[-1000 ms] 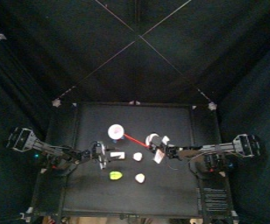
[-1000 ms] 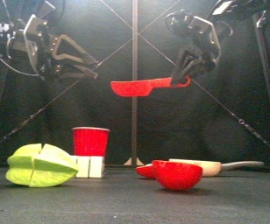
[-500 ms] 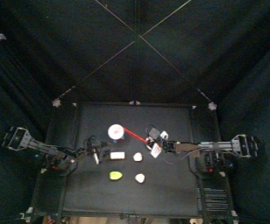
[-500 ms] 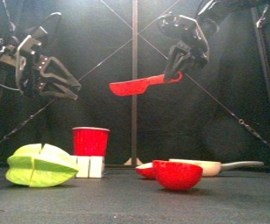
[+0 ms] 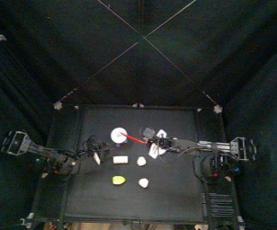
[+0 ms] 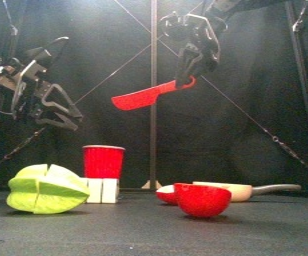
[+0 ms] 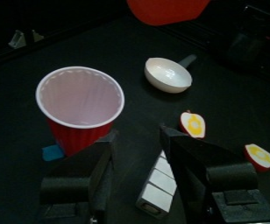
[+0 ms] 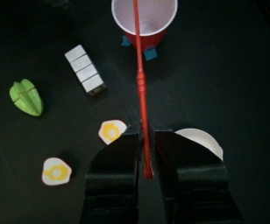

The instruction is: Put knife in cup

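I see the right gripper (image 8: 141, 166) pinching the knife (image 8: 138, 79) over, prob. above, the cup (image 8: 145, 16); left gripper (image 7: 138, 166) spread.

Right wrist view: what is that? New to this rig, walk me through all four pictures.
Two black robot arms work at a small black table. One picture looks straight down, one looks level from the table's front edge, and each wrist view comes from a camera on an arm, with that arm's own fingers at the bottom. In the right wrist view, the right fingers are shut on a red toy knife, held in the air and pointing toward the red cup. The left fingers are open and empty. On the table: the cup, a green lump, a white pan, a white block and small egg-like pieces.
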Robot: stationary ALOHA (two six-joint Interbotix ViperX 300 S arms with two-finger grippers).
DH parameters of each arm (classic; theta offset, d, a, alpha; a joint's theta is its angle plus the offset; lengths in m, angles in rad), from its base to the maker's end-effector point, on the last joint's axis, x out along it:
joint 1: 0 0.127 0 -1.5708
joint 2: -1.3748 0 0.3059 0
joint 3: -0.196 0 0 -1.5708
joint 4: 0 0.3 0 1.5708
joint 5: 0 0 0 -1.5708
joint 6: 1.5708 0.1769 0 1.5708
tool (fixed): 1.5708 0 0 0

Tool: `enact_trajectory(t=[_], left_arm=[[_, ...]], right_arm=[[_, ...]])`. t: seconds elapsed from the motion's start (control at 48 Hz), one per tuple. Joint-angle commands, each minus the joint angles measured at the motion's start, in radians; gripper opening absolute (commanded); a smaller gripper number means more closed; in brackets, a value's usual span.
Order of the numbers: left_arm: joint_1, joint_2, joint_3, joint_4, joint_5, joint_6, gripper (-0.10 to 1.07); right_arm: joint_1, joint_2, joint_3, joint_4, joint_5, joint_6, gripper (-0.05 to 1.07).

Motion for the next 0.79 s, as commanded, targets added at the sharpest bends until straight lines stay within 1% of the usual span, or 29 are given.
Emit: enact_trajectory(t=[0.0,0.146,0.271,0.417,0.521,0.604,0.771], left_arm=[[0.009,-0.011,-0.008,-0.015,-0.008,0.002,0.80],[0.011,-0.037,0.003,-0.023,-0.008,0.002,0.80],[0.011,-0.064,0.018,-0.029,-0.008,0.000,0.80],[0.011,-0.091,0.034,-0.052,0.000,0.000,0.80],[0.011,-0.098,0.038,-0.061,0.000,0.000,0.80],[0.009,-0.098,0.037,-0.060,0.000,0.000,0.80],[0.009,-0.098,0.035,-0.060,0.002,0.000,0.80]], right_arm=[[-0.026,0.011,-0.092,0.071,0.061,-0.074,0.50],[-0.081,0.067,-0.181,0.186,0.156,-0.172,0.50],[-0.124,0.135,-0.261,0.252,0.236,-0.233,0.50],[-0.150,0.209,-0.357,0.265,0.336,-0.265,0.50],[-0.155,0.259,-0.422,0.273,0.403,-0.295,0.50],[-0.155,0.298,-0.462,0.273,0.437,-0.321,0.50],[-0.158,0.353,-0.511,0.275,0.465,-0.330,0.50]])
